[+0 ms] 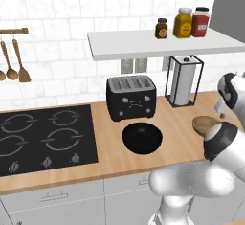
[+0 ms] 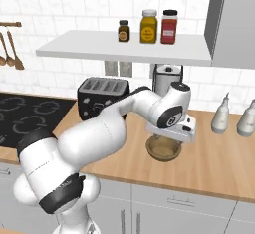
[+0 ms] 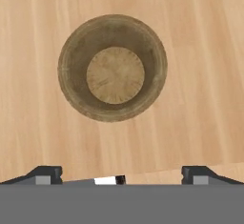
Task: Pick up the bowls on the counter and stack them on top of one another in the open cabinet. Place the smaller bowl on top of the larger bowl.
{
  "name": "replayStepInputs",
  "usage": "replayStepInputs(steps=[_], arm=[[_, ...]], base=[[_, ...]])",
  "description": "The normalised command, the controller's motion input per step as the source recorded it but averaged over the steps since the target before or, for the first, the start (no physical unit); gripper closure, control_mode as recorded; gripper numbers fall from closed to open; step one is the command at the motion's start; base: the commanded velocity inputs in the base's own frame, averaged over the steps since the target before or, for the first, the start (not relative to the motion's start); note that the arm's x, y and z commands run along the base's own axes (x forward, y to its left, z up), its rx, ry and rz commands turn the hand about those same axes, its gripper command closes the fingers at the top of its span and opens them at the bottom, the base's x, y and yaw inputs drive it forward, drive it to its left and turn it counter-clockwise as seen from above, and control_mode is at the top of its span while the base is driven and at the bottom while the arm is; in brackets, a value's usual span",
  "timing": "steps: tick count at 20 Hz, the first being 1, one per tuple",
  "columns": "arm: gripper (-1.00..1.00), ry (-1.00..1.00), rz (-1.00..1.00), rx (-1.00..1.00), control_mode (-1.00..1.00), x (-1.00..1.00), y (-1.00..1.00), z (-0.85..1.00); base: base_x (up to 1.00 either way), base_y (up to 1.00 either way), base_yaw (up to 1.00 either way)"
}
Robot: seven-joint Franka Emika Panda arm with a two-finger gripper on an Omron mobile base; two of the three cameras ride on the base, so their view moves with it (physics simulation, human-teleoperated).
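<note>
While the hand hangs with fingers spread wide and empty, tan bowl directly below it on the desk, black bowl well apart

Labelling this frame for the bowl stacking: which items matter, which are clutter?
Job:
- tan bowl, under the open claw
- black bowl
- counter
- white shelf

Clutter:
- toaster
- paper towel holder
- three jars
- hob
</note>
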Motion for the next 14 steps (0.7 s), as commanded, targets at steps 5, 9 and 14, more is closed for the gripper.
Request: replayStepInputs(steps=[5,9,14], arm=[[-1.00,0.00,0.00,0.13,-1.00,0.03,-0.51,-0.16],[-1.00,0.06,0.01,0.00,-1.00,0.26,-0.07,-0.31],[-1.00,0.07,0.00,0.01,-1.00,0.17,-0.01,-0.37]], base=[[0.00,0.00,0.00],[0.00,0.00,0.00],[0.00,0.00,0.00]])
